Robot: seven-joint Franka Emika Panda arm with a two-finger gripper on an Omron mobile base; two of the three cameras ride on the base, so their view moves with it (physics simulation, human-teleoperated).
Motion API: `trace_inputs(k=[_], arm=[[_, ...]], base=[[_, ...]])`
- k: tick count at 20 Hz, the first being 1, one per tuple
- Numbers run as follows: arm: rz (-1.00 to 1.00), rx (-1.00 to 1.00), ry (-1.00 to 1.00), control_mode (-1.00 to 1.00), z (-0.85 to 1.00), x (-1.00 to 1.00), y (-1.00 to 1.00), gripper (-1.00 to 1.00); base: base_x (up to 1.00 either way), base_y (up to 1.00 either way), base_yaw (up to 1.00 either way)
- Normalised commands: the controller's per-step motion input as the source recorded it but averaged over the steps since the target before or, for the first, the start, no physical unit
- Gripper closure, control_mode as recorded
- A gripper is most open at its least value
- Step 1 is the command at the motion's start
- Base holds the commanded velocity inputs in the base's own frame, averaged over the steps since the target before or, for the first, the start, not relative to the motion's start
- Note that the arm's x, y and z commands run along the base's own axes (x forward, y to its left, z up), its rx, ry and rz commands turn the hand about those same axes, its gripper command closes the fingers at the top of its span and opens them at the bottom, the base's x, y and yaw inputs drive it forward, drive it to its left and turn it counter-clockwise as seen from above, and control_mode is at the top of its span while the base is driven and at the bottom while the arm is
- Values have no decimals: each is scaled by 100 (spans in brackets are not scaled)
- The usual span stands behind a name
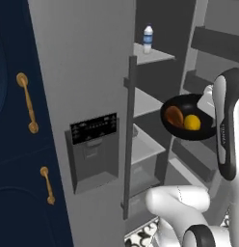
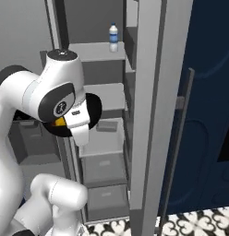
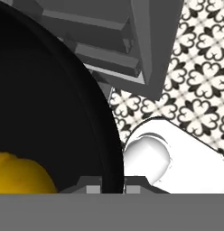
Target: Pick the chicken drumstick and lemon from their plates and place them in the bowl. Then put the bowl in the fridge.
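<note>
The round shallow black bowl (image 1: 188, 117) hangs tilted in the air before the open tall grey metal fridge (image 1: 87, 72), carrying the reddish-brown chicken drumstick (image 1: 174, 116) and the small yellow lemon (image 1: 192, 122), with the end effector (image 3: 113, 186) pinching its rim between pressed-together fingers. To do this step well, I judge the bowl should be levelled so nothing rolls out, then carried over a grey inner shelf (image 1: 143, 102) and set flat before letting go.

Two base views, one hand view
Base views face the open fridge (image 1: 92, 72) from either side; hand view sits close over the bowl (image 3: 50, 113).
</note>
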Motion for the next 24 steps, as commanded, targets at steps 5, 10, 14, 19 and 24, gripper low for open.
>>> trace_inputs(k=[5,10,14,19,24], arm=[[0,0,0,100,0,0,0,100],[0,0,0,100,0,0,0,100],[0,0,0,100,0,0,0,100],[0,0,0,100,0,0,0,100],[1,3,-4,-100,0,-2,-11,100]], base=[[17,-9,29],[49,-1,18],[71,-9,9],[62,-19,2],[0,-38,4]])
